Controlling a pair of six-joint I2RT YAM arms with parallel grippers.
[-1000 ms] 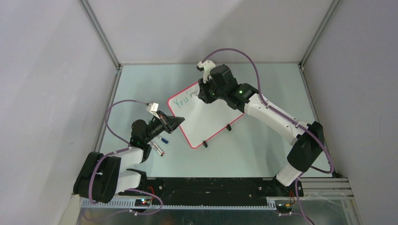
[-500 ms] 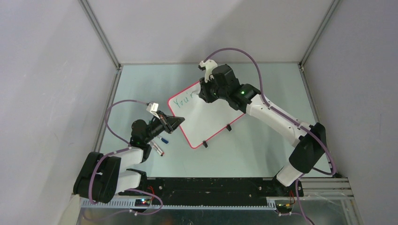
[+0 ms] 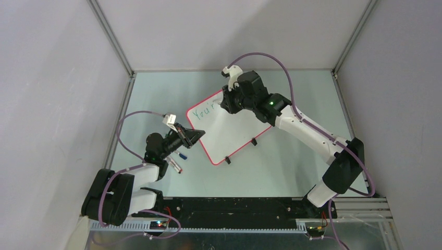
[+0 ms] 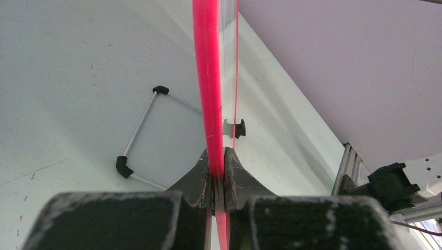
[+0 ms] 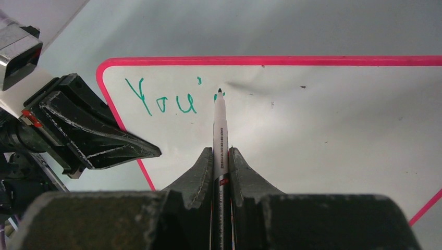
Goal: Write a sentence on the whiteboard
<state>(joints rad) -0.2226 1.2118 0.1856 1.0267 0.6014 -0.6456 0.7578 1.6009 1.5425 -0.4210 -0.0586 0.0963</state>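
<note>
Pale green table [image 3: 292,156], boxed in by plain grey walls [image 3: 52,78], fills the top view. The large glossy white rectangular whiteboard [image 3: 229,133] with its thin red-pink rim lies at centre frame, turned on a diagonal, with two small black clip feet [image 3: 254,141] on its lower-right edge.

You have the black two-finger left gripper [image 4: 218,159] pinched shut on that rim at the board's left edge. In the left wrist view the pink edge runs straight up from between the closed fingers. That grip looks like an anchor, so the board does not slide or twist under the writing strokes.

Your black right gripper [image 5: 221,156] is clamped on a slim white marker with a dark tip [image 5: 219,125]. The barrel runs out along the line of the fingers, which puts the tip in the middle of the right wrist view where you can watch it.

Green lettering [image 5: 161,96] reading "You'r" sits in the upper left of that view, near the board's rounded corner. The tip stands just right of the apostrophe, at the "r". It appears to be on or just off the surface; I cannot tell which.

By my reckoning the sentence is barely begun, with most of the board bare. The next letter calls for light, even pressure. Press too hard and the board may shift in the left grip, or the marker may slip back between the fingers.
</note>
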